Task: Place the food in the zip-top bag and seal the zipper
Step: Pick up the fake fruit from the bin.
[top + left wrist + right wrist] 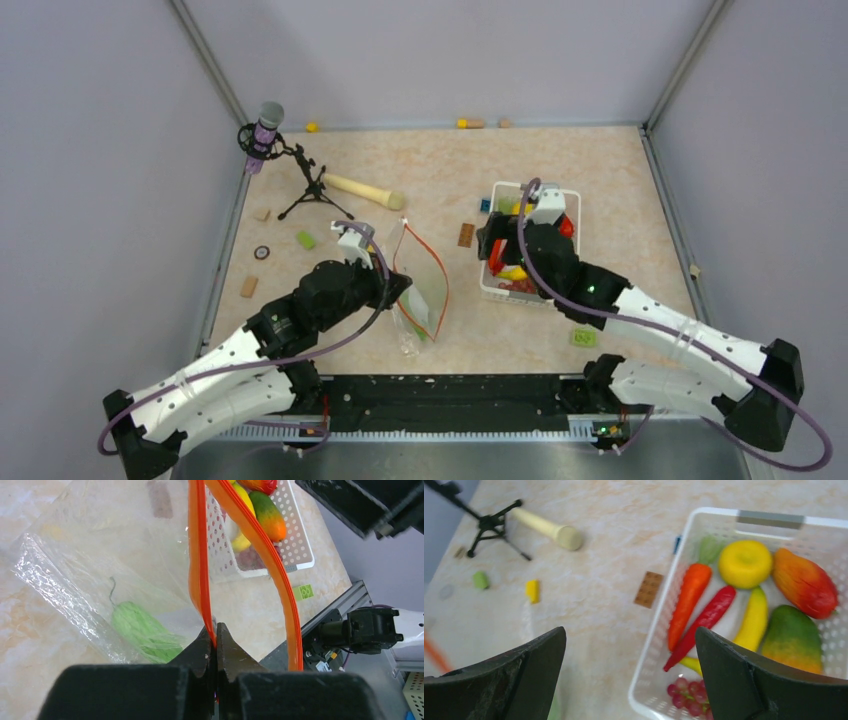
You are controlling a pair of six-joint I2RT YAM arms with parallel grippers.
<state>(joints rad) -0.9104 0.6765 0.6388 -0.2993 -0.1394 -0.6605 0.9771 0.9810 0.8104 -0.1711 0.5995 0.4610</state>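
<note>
Left fingers (197, 652) were pinched shut on one lip of the zipper (200, 570), holding it up off the surface (614, 540), so the bag (90, 545) hung slack below with its mouth gaping. The other lip (280, 585) bowed away on its own. The zipper looked like a ridged orange strip, stiffer than the rest and probably the only part worth gripping. The film was thin, clear and crinkled, likely light and slippery, and apt to fold shut if let go. A pale green ribbed piece (145, 630) showed through it, though I could not tell whether it lay inside or underneath.

Right fingers (524, 670) stood wide apart and empty, straddling the near wall of the basket (719, 511), a white perforated plastic tub near the bag. Almost all the food lay there:
- a tapered carrot (686, 600)
- a thin red pepper (709, 617)
- a curved banana (751, 620)
- a round lemon (745, 562)
- two plump mangoes (804, 582)
- knobbly grapes (689, 700)

All looked like hard, glossy moulded plastic, so probably light, rigid and slick. The long pieces would best be taken across the middle, where the sides run near parallel. The lemon and mangoes would need the widest spread and might squirt out of a shallow pinch.
</note>
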